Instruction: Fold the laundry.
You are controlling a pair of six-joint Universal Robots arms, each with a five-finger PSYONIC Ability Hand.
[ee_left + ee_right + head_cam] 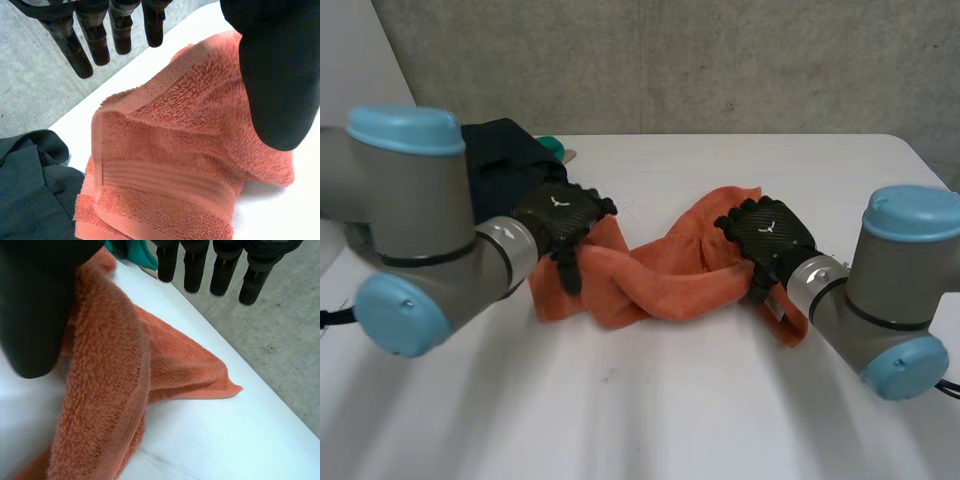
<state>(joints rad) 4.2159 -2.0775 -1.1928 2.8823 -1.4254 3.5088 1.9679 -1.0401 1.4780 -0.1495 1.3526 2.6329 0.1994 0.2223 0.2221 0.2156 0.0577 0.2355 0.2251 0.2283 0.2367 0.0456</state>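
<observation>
Fingers (98, 44) of left hand (560, 215) and right hand (768, 232) straight and apart, clamping nothing, one hand over each end of the orange towel (660, 275), twisted across mid-frame on the worktop (670, 400). Soft, light, floppy terry, probably not slippery; pinch it at a corner or hemmed edge. Towel corners under the palms hidden; dark garment (505, 165) upper left partly behind the left arm (410, 220).

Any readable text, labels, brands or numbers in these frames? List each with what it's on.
None readable.
Black left hand: small white mark, too small to read.
Black right hand: similar mark, too small to read.
No print visible on the orange terry towel, dark garment or white table.
</observation>
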